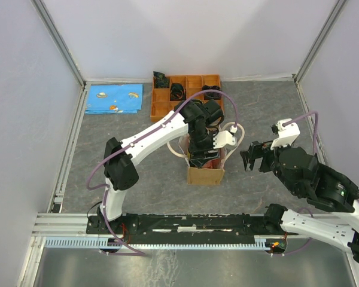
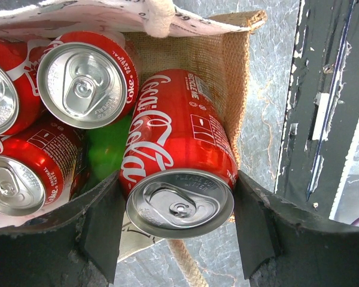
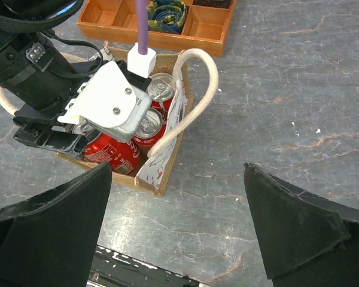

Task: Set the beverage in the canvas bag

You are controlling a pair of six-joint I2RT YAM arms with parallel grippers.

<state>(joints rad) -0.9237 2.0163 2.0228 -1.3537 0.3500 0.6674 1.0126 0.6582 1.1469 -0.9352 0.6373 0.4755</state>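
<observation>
Red can (image 2: 176, 161), pinched between the left jaws, should settle fully into the tan bag (image 2: 227, 78) beside the other cans (image 2: 84, 84) before release, while the right jaws stand spread apart.

Purple cables (image 3: 142, 24) loop along the white-and-black left arm (image 1: 155, 133) and right arm (image 1: 314, 179); the right gripper (image 3: 178, 173) has broad black fingers (image 3: 48, 233).
</observation>
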